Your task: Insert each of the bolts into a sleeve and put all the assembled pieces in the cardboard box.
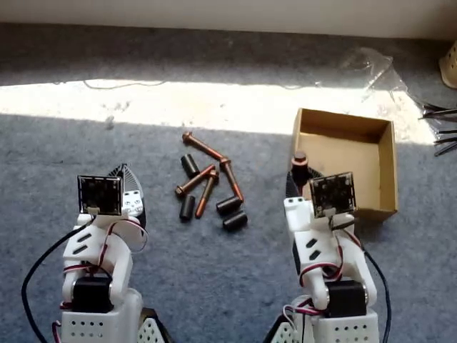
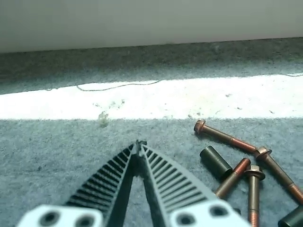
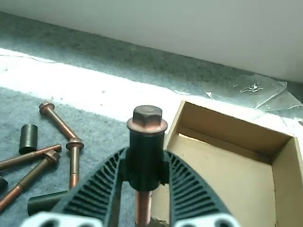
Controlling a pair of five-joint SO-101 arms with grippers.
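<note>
My right gripper (image 3: 146, 158) is shut on a black sleeve with a copper bolt through it (image 3: 147, 124), held upright beside the near left corner of the cardboard box (image 3: 235, 126). In the high view this assembled piece (image 1: 300, 163) stands just left of the box (image 1: 381, 168). Several loose copper bolts (image 1: 203, 148) and several black sleeves (image 1: 190, 166) lie scattered on the carpet between the arms. My left gripper (image 2: 138, 145) is shut and holds nothing, well above the carpet to the left of the pile, with bolts (image 2: 222, 137) and a sleeve (image 2: 215, 161) off to its side.
The grey carpet has a bright sunlit strip (image 1: 178, 103) across the back. A clear plastic bag (image 1: 371, 66) lies behind the box, and black ties (image 1: 439, 128) lie at the right edge. The box floor (image 3: 227, 182) is bare.
</note>
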